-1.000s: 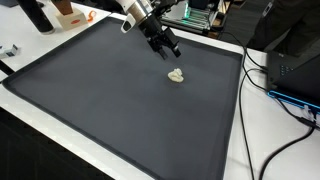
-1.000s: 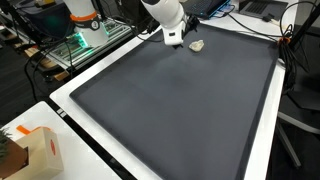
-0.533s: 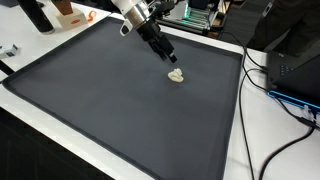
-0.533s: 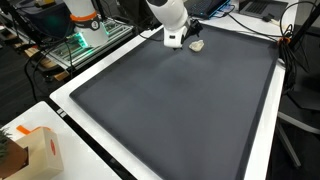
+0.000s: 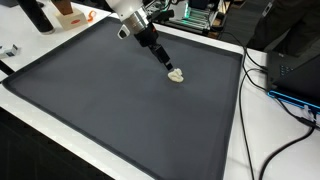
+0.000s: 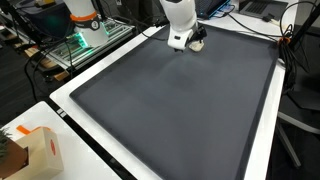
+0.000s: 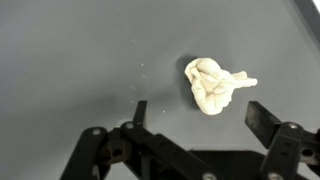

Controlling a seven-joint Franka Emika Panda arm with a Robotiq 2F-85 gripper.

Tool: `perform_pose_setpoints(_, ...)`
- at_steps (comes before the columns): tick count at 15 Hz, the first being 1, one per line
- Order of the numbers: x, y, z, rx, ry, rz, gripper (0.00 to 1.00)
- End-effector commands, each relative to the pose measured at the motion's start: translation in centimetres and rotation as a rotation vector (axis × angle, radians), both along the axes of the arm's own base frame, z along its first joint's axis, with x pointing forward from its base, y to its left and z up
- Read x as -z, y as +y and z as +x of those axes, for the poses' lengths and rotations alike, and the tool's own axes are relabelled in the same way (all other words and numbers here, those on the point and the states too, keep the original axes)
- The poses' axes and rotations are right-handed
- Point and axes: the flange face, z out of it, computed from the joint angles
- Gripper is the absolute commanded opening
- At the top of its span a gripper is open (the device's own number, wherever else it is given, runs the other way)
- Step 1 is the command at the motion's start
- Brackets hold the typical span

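1. You are holding the claw wide apart, gripping nothing; it is hanging low over the dark mat.
2. The white lump is lying on that mat, just beyond the fingertips; it is sitting roughly between them.

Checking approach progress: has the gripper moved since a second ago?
Yes. The gripper has come toward the white lump on the dark mat, now right beside it.
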Motion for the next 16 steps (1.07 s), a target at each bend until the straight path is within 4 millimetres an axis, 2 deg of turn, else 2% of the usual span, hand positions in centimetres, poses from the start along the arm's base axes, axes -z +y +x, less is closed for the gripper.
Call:
perform_pose_setpoints(1,0.5,0.6,1.6,0.025,0.053,-0.076,1.0)
perform_pose_setpoints(6,0.1,1.8,3.7,0.017,0.103,-0.173,1.0)
perform_pose_setpoints(16,-0.9,5.6,7.2,-0.079,0.208,-0.38,1.0)
